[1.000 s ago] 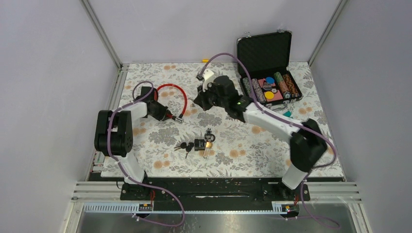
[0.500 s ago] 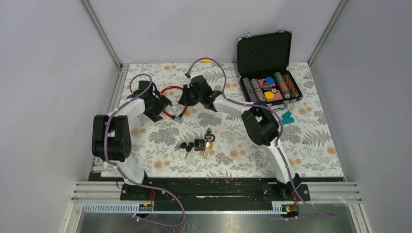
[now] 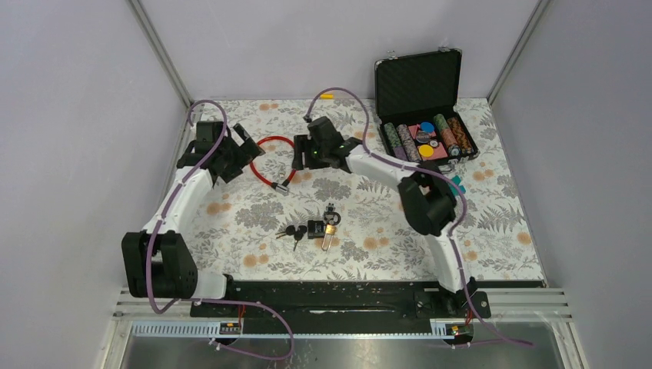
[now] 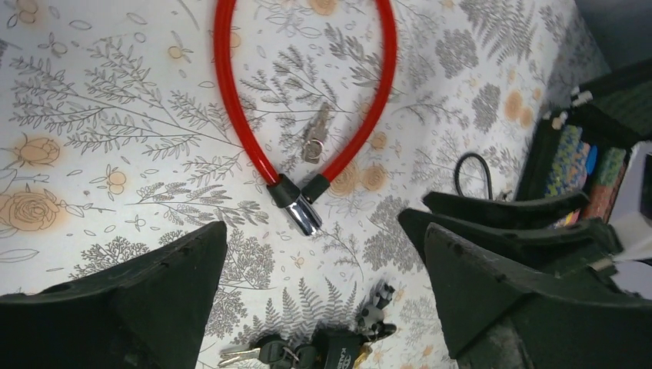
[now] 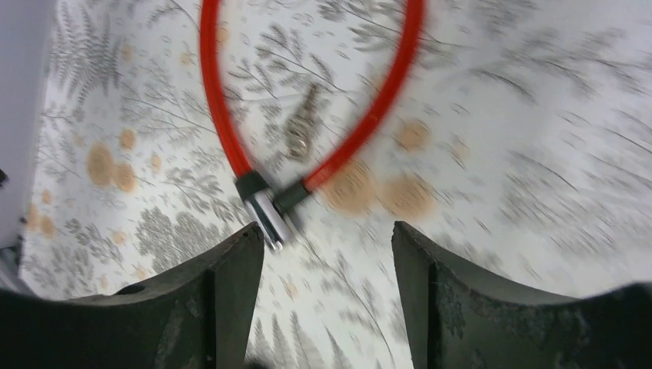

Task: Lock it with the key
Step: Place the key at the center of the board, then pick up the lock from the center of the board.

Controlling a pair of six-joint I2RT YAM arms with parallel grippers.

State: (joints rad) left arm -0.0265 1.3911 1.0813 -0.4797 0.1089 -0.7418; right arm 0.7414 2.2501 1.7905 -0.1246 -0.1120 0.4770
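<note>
Left wrist view showed the left claw (image 4: 323, 307) wide open and empty above the red cable lock (image 4: 224, 46), which lay in a loop on the flowered bench (image 4: 115, 115). A small key (image 4: 314, 137) lay inside the loop. The right claw (image 5: 330, 307) was open too, holding nothing, near the lock's metal end (image 5: 269, 219).

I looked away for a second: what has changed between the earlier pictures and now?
The left gripper opened and drew back from the end of the red cable lock toward the far left. The right gripper came down over the lock and opened as well. The lock itself, the padlock with keys and the chip case stayed where they were.
</note>
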